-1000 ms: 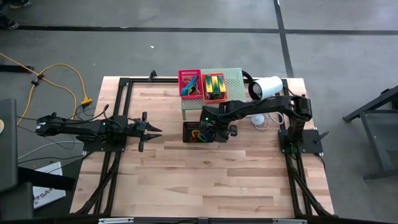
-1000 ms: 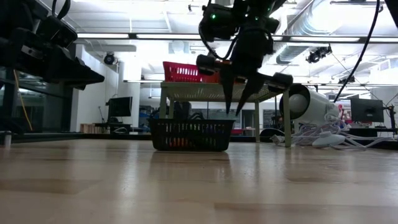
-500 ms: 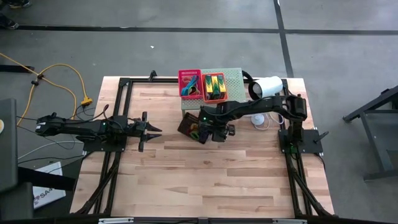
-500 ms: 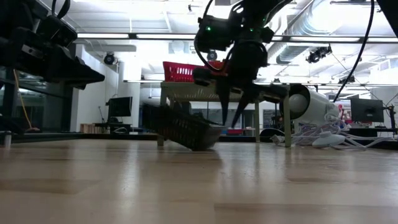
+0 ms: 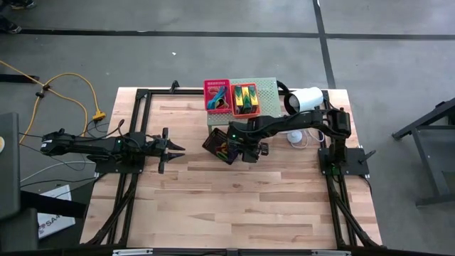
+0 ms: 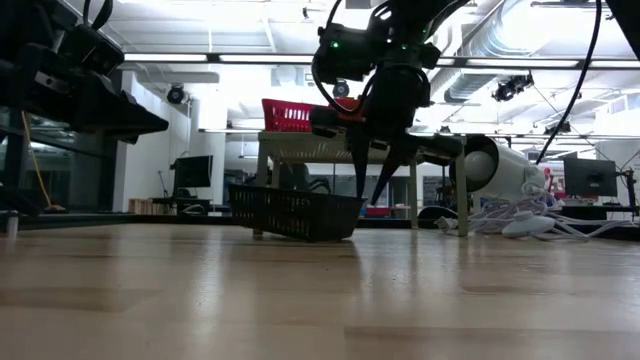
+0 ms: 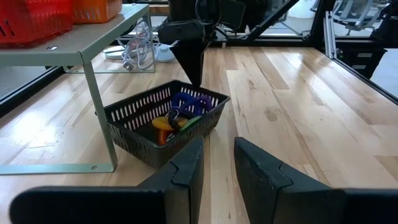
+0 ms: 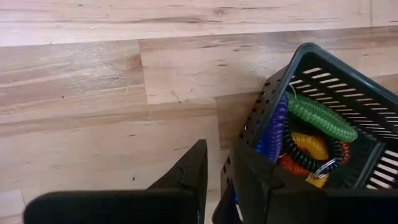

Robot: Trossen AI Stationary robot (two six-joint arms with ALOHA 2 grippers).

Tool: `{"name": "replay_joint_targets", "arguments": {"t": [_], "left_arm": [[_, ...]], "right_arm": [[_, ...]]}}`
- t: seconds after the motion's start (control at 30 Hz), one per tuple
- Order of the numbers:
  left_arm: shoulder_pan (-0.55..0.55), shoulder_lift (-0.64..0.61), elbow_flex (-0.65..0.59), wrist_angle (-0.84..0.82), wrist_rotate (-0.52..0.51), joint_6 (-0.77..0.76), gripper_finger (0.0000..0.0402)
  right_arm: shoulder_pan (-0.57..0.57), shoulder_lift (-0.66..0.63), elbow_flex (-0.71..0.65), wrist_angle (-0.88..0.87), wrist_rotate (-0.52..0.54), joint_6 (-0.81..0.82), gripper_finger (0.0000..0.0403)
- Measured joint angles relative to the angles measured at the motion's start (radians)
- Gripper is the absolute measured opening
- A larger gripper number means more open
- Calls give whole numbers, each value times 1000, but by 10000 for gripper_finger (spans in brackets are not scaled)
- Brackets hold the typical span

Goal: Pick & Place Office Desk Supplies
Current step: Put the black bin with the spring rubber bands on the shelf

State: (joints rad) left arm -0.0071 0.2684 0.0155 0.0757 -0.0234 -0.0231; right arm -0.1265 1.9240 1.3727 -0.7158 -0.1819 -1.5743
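R gripper (image 6: 372, 190) sits at the near wall of the black basket (image 5: 221, 146), fingers part open beside the basket's wall, not clamped on it, per R wrist view. Grip is on neither the wall nor the contents.

Basket tilted: low view shows one side raised off the table (image 5: 213, 206), other edge on the wood. Mid-lift, mid-drag or neither; can't tell which.

Contents: coiled loops — green loop (image 8: 320, 116), blue loop (image 8: 273, 134), orange loop (image 8: 306, 144), red loop (image 8: 292, 167) — piled in basket, w/ a metal ring among them. Nothing spilled on the table that I can see.

Basket sits just in front of the pale-green shelf (image 5: 264, 89), which carries a red bin (image 5: 217, 96) and an orange bin w/ yellow-and-green wedges (image 5: 245, 99). White lamp-like device (image 5: 304, 99) beside shelf.

L gripper (image 5: 170, 149) waits well apart at table's left, fingers slightly spread, holding nothing.

Risk: tilt could let loops slide out.
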Motion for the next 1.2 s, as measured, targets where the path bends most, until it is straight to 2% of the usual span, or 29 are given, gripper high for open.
{"name": "replay_joint_targets", "arguments": {"t": [0.97,1.1,1.2], "left_arm": [[0,0,0,0,0,0,84],[0,0,0,0,0,0,84],[0,0,0,0,0,0,84]], "right_arm": [[35,-41,1,11,0,41,58],[34,-40,1,36,0,91,58],[34,-40,1,68,1,196,58]]}}
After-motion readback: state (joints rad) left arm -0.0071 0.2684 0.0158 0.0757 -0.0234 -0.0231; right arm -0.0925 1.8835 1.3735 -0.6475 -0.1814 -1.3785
